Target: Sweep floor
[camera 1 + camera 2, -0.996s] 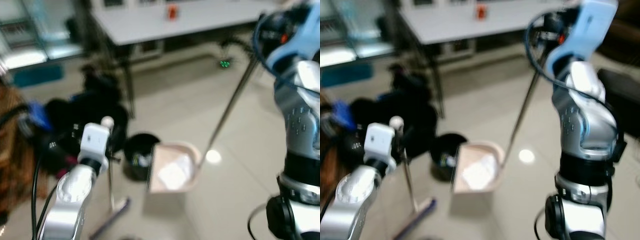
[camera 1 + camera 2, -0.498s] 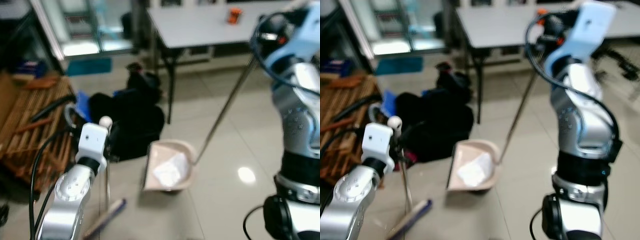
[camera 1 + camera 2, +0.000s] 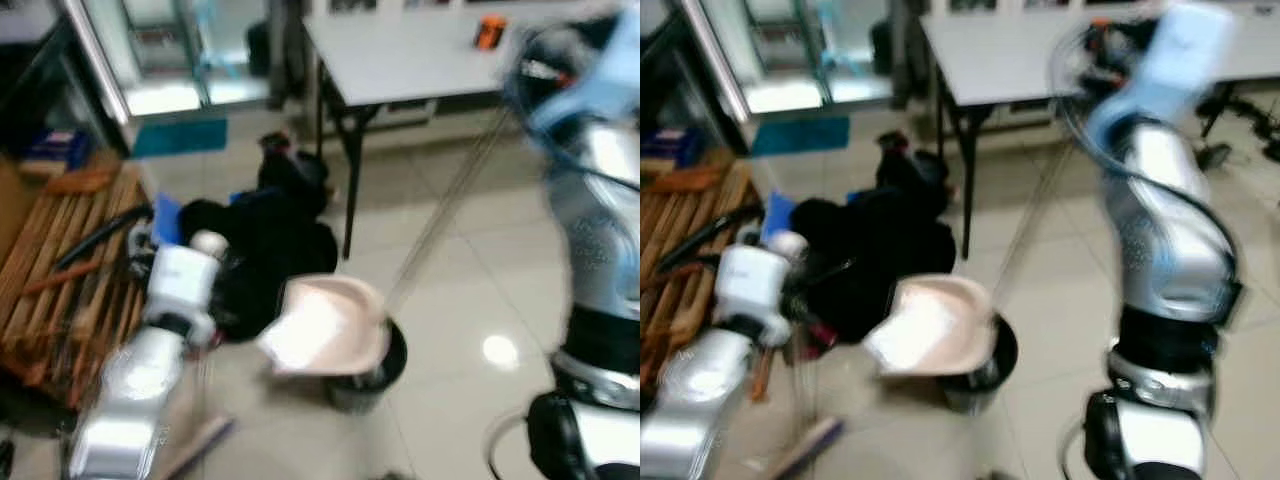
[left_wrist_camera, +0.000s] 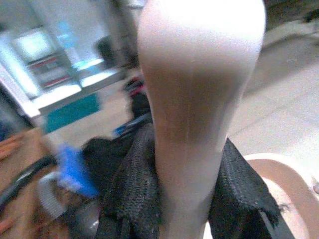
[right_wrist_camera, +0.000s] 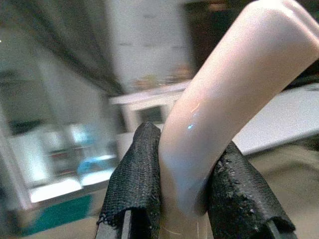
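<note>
The right tool (image 5: 187, 199) grips the pale pink long-handled dustpan (image 3: 325, 335), pan tilted over a black round bin (image 3: 370, 372); the left tool (image 4: 187, 199) clamps the pale broom handle (image 4: 197, 99), upright.

Both head views are smeared by motion blur, worst on the two arms and the dustpan (image 3: 325, 335). Indoor light is bright and even; a white glare spot sits on the glossy floor (image 3: 499, 350). Wrist views blur the background, and the near handles wash out pale.
</note>
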Tool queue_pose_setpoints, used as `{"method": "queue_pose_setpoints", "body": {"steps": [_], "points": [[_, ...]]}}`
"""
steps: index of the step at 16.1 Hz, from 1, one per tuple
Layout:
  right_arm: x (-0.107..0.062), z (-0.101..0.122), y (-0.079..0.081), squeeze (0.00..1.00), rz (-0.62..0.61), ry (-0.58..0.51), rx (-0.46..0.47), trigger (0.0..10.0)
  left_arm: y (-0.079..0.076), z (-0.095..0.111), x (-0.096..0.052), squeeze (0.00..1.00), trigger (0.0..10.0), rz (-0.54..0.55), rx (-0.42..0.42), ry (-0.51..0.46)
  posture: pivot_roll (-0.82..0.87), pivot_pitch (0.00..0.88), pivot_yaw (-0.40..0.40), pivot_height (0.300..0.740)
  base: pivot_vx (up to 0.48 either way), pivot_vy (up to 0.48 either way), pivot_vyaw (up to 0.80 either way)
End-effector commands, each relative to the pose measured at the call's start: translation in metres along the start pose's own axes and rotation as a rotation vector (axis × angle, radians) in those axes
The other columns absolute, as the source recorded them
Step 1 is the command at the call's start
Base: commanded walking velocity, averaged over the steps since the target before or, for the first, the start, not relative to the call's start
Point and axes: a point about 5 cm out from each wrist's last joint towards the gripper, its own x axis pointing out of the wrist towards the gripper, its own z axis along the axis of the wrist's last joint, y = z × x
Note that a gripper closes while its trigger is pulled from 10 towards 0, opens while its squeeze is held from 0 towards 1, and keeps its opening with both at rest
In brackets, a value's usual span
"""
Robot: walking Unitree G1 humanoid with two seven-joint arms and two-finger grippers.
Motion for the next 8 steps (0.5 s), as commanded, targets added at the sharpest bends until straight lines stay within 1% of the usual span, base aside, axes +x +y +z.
{"method": "queue_pose_setpoints", "body": {"steps": [1, 3, 6, 8], "points": [[-0.001, 0.013, 0.011, 0.0, 0.038, -0.06, -0.001, 10.0, 0.006, 0.007, 0.0, 0.0, 10.0, 0.011, 0.015, -0.03, -0.01, 0.03, 0.013, 0.74, 0.42, 0.0, 0.0], [-0.002, 0.013, 0.011, 0.0, 0.04, -0.056, -0.007, 10.0, 0.005, 0.006, 0.0, 0.0, 10.0, 0.003, 0.011, -0.026, -0.02, 0.032, 0.015, 0.74, 0.403, 0.0, 0.0], [-0.003, 0.009, 0.006, 0.0, 0.029, -0.045, -0.001, 10.0, 0.005, 0.002, 0.0, 0.0, 10.0, 0.012, -0.012, -0.001, -0.02, 0.031, 0.013, 0.74, 0.0, 0.0, 0.0], [-0.004, 0.008, -0.001, 0.0, 0.002, -0.044, 0.005, 10.0, 0.006, 0.0, -0.002, 0.0, 10.0, 0.02, -0.019, 0.006, -0.01, 0.028, 0.012, 0.74, 0.0, 0.0, 0.0]]}}
